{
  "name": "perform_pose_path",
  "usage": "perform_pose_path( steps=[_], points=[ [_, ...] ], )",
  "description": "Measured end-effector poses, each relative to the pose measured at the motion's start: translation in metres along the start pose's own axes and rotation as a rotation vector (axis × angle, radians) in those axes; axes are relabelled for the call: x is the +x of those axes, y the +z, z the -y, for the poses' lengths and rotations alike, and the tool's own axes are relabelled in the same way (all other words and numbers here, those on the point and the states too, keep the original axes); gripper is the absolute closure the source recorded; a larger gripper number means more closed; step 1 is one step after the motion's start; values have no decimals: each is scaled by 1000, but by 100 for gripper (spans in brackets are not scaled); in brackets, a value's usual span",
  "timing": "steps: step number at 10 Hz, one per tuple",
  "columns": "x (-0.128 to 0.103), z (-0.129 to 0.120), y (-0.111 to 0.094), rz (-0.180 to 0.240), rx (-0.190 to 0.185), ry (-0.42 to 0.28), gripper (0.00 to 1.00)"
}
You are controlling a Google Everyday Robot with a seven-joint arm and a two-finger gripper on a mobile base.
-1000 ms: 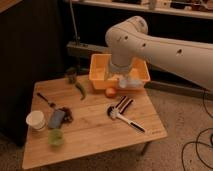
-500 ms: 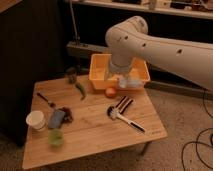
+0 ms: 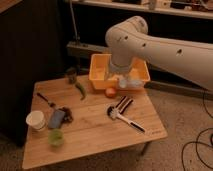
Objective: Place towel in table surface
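Note:
My white arm reaches in from the right, and the gripper (image 3: 125, 81) hangs over the front part of a yellow bin (image 3: 98, 69) at the back of the wooden table (image 3: 95, 137). A pale bluish bundle (image 3: 134, 83), which may be the towel, sits right at the gripper by the bin's front rim. I cannot tell whether the gripper holds it. The arm hides the bin's inside.
An orange (image 3: 110, 92) lies just in front of the bin. A striped item (image 3: 124, 104) and a white-handled utensil (image 3: 126, 120) lie mid-right. At the left are a green pepper (image 3: 81, 90), dark can (image 3: 71, 75), blue packet (image 3: 56, 119), white cup (image 3: 36, 120) and green cup (image 3: 56, 137).

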Motion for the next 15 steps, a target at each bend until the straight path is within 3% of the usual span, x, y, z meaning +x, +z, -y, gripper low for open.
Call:
perform_pose_path(
  steps=[8,10,12,15],
  points=[
    [0,0,0,1,1,0,35],
    [-5,4,-1,28,20,9,35],
    [-25,20,6,70,32,29,35],
    [-84,62,31,107,21,54,35]
  ],
)
